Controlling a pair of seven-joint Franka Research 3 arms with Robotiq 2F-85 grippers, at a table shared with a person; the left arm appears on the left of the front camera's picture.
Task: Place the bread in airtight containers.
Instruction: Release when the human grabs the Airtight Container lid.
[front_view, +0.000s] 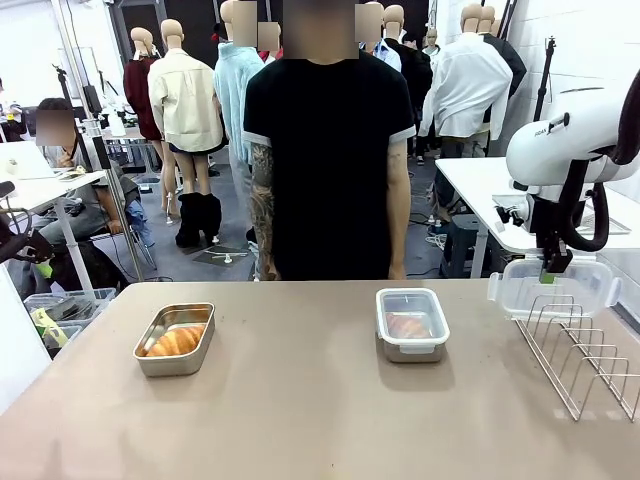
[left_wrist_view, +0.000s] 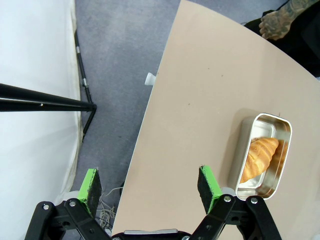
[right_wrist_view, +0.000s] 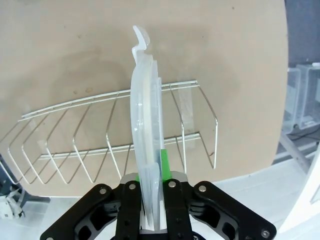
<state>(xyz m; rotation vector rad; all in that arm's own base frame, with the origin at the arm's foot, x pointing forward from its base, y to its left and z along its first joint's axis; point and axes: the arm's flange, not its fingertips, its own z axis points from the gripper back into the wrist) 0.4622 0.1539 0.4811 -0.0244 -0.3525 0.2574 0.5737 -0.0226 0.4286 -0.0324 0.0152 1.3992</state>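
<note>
Clear lid (right_wrist_view: 147, 145) is pinched on edge by right gripper (right_wrist_view: 151, 212) above wire rack (right_wrist_view: 115, 135). Left gripper (left_wrist_view: 150, 187) fingers are spread wide beside open pan (left_wrist_view: 262, 155) with croissant (left_wrist_view: 260, 157).

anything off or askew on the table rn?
Nothing spilled or damaged. One container sits open with a croissant in it and no lid yet; the other container is lidded. The right gripper is shut on the spare lid, held on edge above the wire rack.
</note>
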